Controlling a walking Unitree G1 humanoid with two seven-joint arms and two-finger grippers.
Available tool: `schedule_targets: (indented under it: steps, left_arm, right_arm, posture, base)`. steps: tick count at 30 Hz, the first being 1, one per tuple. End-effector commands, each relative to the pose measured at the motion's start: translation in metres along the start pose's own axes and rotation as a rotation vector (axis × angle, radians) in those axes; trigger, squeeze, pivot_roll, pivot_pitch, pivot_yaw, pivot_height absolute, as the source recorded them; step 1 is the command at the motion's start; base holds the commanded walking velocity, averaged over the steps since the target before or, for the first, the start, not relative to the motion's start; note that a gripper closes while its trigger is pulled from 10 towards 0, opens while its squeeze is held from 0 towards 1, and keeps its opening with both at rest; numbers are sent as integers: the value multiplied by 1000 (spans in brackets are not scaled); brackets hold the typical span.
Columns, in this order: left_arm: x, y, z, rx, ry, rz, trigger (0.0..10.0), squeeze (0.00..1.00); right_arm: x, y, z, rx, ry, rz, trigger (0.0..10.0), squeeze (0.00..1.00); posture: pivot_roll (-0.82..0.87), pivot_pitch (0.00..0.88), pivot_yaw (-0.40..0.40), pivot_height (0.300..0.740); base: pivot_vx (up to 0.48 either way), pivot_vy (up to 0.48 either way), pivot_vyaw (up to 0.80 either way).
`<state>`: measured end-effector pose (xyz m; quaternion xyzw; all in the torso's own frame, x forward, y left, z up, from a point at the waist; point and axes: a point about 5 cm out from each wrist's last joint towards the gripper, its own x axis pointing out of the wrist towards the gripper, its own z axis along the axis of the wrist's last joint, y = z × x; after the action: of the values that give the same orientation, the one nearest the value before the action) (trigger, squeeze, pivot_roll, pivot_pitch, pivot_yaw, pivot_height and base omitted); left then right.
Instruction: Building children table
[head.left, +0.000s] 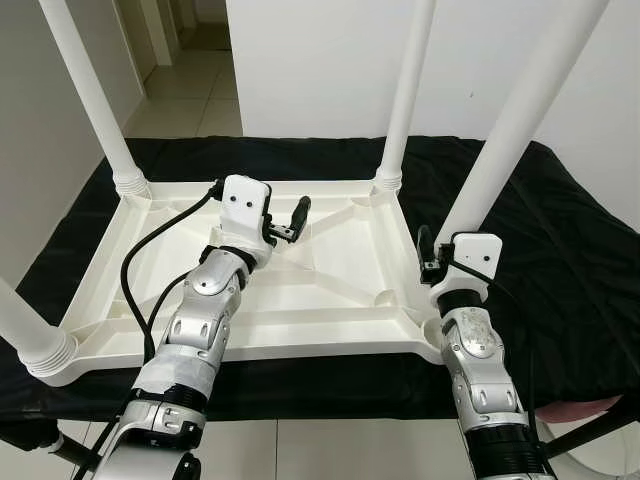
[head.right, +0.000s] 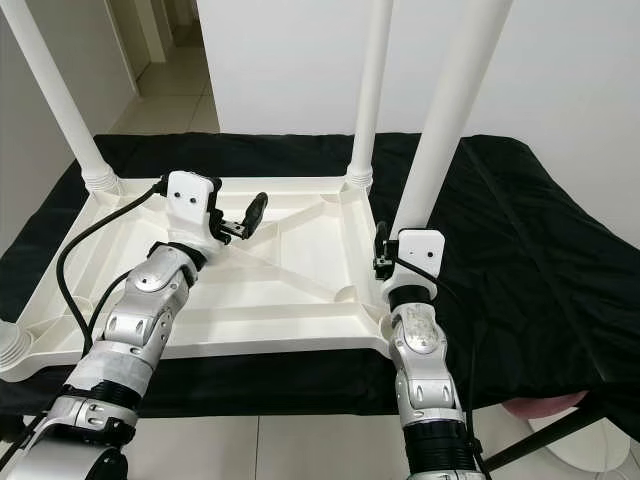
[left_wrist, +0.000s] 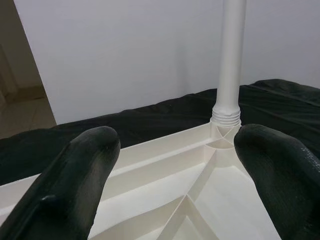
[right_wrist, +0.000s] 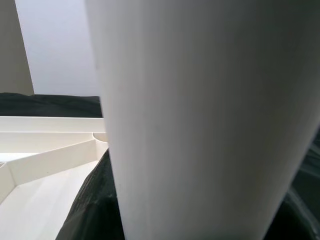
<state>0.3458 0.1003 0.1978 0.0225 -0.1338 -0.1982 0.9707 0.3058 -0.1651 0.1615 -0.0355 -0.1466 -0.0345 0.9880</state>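
Note:
A white plastic children's table (head.left: 330, 290) lies upside down on a black cloth, ribbed underside up. Legs stand at its far left (head.left: 95, 100), far right (head.left: 405, 100) and near left (head.left: 20, 325) corners. The near right leg (head.left: 510, 130) rises tilted from its corner, and my right gripper (head.left: 440, 255) is shut around it low down; in the right wrist view the leg (right_wrist: 200, 120) looms close with a black finger (right_wrist: 92, 200) beside it. My left gripper (head.left: 290, 225) hovers open over the middle ribs, holding nothing. Between its fingers (left_wrist: 85, 165) the far right leg (left_wrist: 230, 60) shows.
The black cloth (head.left: 560, 250) covers a low platform, with wide margins to the right and behind. A white wall (head.left: 320, 60) stands behind, and a tiled hallway (head.left: 190, 90) opens at the back left. Something pink (head.left: 580, 410) pokes out at the near right.

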Motion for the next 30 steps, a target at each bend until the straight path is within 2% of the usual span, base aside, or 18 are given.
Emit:
schedule_targets:
  steps: [1, 2, 3, 4, 6, 7, 10, 12, 14, 18, 19, 20, 22, 25, 26, 30]
  left_arm:
    - [-3, -5, -2, 8, 12, -46, 10000, 0]
    - [-7, -10, -1, 21, 6, -99, 10000, 0]
    - [-7, -10, -1, 21, 6, -99, 10000, 0]
    - [-11, -17, -1, 31, -7, -161, 10000, 0]
    - [-11, -17, -1, 31, -7, -161, 10000, 0]
    - [-16, -25, 0, 21, -10, -226, 10000, 0]
    - [-19, -32, 1, 6, -19, -282, 10000, 0]
    - [-25, -45, 0, -21, -5, -385, 10000, 0]
    - [-25, -45, 0, -21, -5, -385, 10000, 0]
    - [-30, -54, 1, -45, 7, -453, 10000, 0]
    - [-37, -60, 1, -30, 6, -531, 10000, 0]
    - [-37, -60, 1, -30, 6, -531, 10000, 0]
    - [-55, -65, -5, 8, 24, -672, 10000, 0]
    - [-62, -66, -5, 1, 35, -726, 10000, 0]
    - [-68, -67, -3, -31, 50, -778, 10000, 0]
    - [-78, -67, -3, -38, 80, -840, 10000, 0]
  right_arm:
    - [2, 4, 2, 4, -16, 18, 10000, 0]
    - [3, 5, 1, 3, -12, 35, 10000, 0]
    - [3, 5, 1, 3, -12, 35, 10000, 0]
    - [3, 7, 0, 2, -7, 48, 10000, 0]
    - [3, 7, 0, 2, -7, 48, 10000, 0]
    - [3, 8, -1, 2, -2, 58, 10000, 0]
    - [4, 8, -2, 3, 3, 60, 10000, 0]
    - [4, 12, -5, 8, 16, 63, 10000, 0]
    - [4, 12, -5, 8, 16, 63, 10000, 0]
    - [4, 14, -6, 2, 20, 74, 10000, 0]
    - [4, 15, -6, -2, 22, 83, 10000, 0]
    - [4, 15, -6, -2, 22, 83, 10000, 0]
    - [1, 15, -8, -31, 24, 93, 10000, 0]
    - [-1, 15, -8, -35, 28, 106, 10000, 0]
    - [-3, 15, -9, -35, 30, 119, 10000, 0]
    - [-8, 16, -8, -14, 30, 141, 10000, 0]
  posture:
    - [-88, 0, 24, 740]
    - [-79, 0, 19, 740]
    - [-79, 0, 19, 740]
    - [-74, 0, 17, 740]
    - [-74, 0, 17, 740]
    - [-60, 0, 10, 740]
    - [-52, 0, 6, 740]
    - [-43, 0, 4, 740]
    - [-43, 0, 4, 740]
    - [-40, 0, -2, 740]
    - [-39, 0, -2, 740]
    - [-39, 0, -2, 740]
    - [-38, 0, -6, 740]
    - [-37, 0, -7, 740]
    - [-38, 0, -5, 740]
    - [-36, 0, -6, 740]
  base:
    - [0, 0, 0]
    - [0, 0, 0]
    - [0, 0, 0]
    - [0, 0, 0]
    - [0, 0, 0]
    - [0, 0, 0]
    - [0, 0, 0]
    - [0, 0, 0]
    - [0, 0, 0]
    - [0, 0, 0]
    - [0, 0, 0]
    - [0, 0, 0]
    - [0, 0, 0]
    - [0, 0, 0]
    - [0, 0, 0]
    - [0, 0, 0]
